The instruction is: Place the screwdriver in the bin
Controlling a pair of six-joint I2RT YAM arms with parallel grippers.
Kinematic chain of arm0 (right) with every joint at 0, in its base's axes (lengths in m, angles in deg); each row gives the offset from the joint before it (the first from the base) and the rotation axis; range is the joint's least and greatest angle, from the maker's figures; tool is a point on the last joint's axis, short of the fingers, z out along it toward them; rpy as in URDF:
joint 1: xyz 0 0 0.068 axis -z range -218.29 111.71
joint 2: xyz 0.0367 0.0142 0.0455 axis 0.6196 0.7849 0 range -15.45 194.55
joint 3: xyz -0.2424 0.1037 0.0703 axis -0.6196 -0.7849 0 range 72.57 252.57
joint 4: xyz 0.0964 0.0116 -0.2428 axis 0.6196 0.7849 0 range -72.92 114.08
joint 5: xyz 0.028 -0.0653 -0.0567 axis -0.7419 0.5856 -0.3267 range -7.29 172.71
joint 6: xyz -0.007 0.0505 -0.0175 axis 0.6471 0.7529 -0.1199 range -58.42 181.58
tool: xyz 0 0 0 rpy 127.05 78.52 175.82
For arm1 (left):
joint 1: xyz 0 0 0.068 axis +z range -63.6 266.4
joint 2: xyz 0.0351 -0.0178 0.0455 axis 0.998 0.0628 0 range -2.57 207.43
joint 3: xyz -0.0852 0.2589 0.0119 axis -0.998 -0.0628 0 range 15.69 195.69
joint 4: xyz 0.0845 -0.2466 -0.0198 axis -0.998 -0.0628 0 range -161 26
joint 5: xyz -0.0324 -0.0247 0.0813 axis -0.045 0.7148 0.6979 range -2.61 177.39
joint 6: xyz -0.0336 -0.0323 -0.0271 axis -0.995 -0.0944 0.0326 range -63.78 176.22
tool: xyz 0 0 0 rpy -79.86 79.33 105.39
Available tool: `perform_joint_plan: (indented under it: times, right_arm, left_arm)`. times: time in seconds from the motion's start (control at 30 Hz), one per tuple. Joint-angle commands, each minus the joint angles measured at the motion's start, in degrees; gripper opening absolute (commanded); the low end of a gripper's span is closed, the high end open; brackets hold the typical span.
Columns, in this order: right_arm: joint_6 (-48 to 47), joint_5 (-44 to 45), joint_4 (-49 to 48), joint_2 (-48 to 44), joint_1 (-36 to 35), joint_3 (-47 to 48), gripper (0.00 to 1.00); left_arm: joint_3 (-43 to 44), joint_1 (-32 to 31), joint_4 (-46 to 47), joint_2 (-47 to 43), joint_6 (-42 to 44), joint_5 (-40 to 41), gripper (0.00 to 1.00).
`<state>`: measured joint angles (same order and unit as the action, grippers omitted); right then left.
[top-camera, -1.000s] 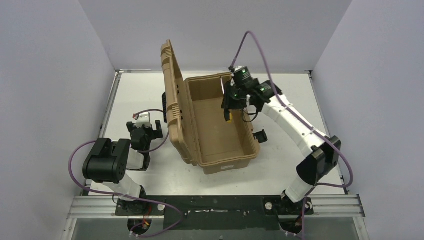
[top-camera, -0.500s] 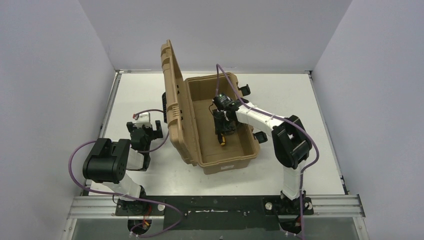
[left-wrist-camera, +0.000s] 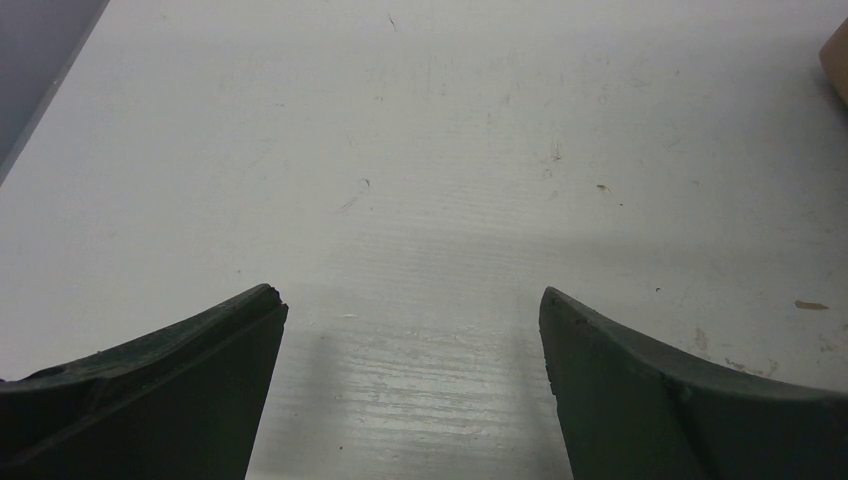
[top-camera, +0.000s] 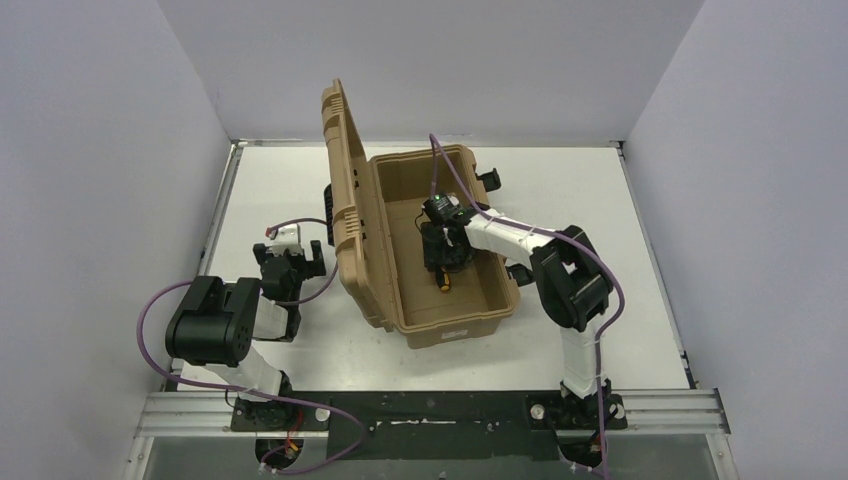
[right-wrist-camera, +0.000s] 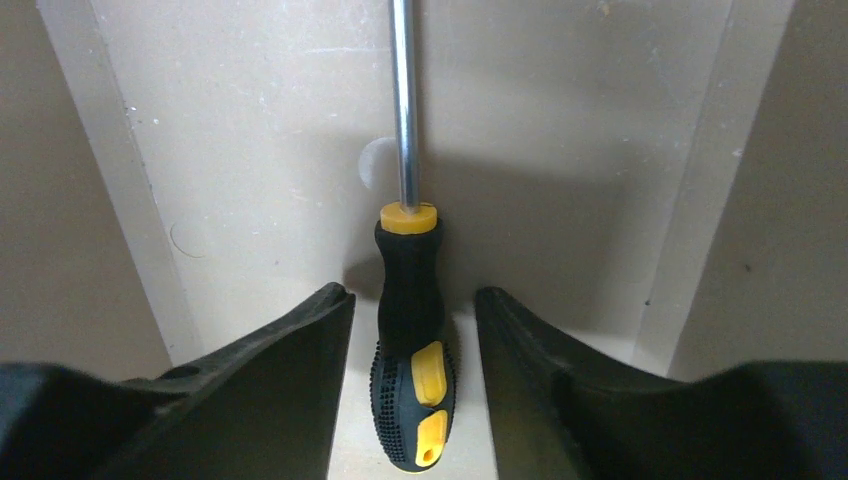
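The tan bin (top-camera: 455, 322) stands open in the middle of the table, its ribbed lid (top-camera: 345, 200) raised on the left. The screwdriver (right-wrist-camera: 412, 330) lies on the bin floor (right-wrist-camera: 270, 150), black and yellow handle toward the camera and metal shaft pointing away. In the top view only the screwdriver's yellow end (top-camera: 443, 281) shows, below the wrist. My right gripper (right-wrist-camera: 413, 295) reaches down inside the bin (top-camera: 443, 262), open, its fingers either side of the handle with a gap on each side. My left gripper (left-wrist-camera: 410, 300) hangs open over bare table, left of the bin (top-camera: 290, 262).
The bin walls (right-wrist-camera: 80, 200) stand close on both sides of the right gripper. Black latches (top-camera: 520, 270) stick out from the bin's right side. The left arm sits folded near the left wall (top-camera: 100, 200). White tabletop (top-camera: 600, 190) lies right of the bin.
The right arm came down from above the bin's far right rim into the bin with the screwdriver. Its jaws have since parted, and the screwdriver rests on the floor.
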<state>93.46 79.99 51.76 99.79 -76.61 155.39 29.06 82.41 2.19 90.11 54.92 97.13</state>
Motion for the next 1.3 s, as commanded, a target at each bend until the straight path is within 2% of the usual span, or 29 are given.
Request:
perform_joint_plan:
  times: [0.0,0.13,0.27,0.3,0.57,0.7,0.9,1.03,1.27]
  right_arm:
    - [0.8,4.6,-1.4,-2.8,-0.3,1.0,0.53]
    - [-0.3,6.3,0.5,-6.2,-0.4,4.1,0.67]
    - [-4.3,7.2,0.2,-11.0,-0.4,7.4,0.98]
    - [-5.6,7.7,0.2,-12.2,-0.4,8.2,1.0]
    - [-16.6,12.6,-5.4,-25.9,0.8,8.0,1.0]
    - [-18.5,17.2,-11.3,-34.0,6.5,1.5,1.0]
    - [-19.9,20.1,-25.0,-46.8,19.7,-19.7,1.0]
    - [-21.1,17.7,-33.8,-53.1,27.6,-34.5,1.0]
    - [-23.9,14.2,-51.8,-58.7,33.6,-57.6,1.0]
  left_arm:
    - [1.2,0.5,3.0,-0.4,-0.5,-0.8,0.97]
    - [1.2,0.5,3.1,-0.3,-0.4,-0.9,0.97]
    - [1.2,0.5,3.2,-0.3,-0.4,-0.9,0.97]
    - [1.2,0.5,3.2,-0.3,-0.4,-0.9,0.97]
    - [1.2,0.4,3.1,-0.3,-0.4,-0.9,0.97]
    - [1.2,0.4,3.0,-0.4,-0.4,-0.9,0.97]
    - [1.3,0.4,2.6,-0.5,-0.5,-0.7,0.97]
    - [1.3,0.4,2.4,-0.5,-0.5,-0.7,0.97]
    - [1.5,0.4,1.1,-1.0,-0.8,-0.8,0.97]
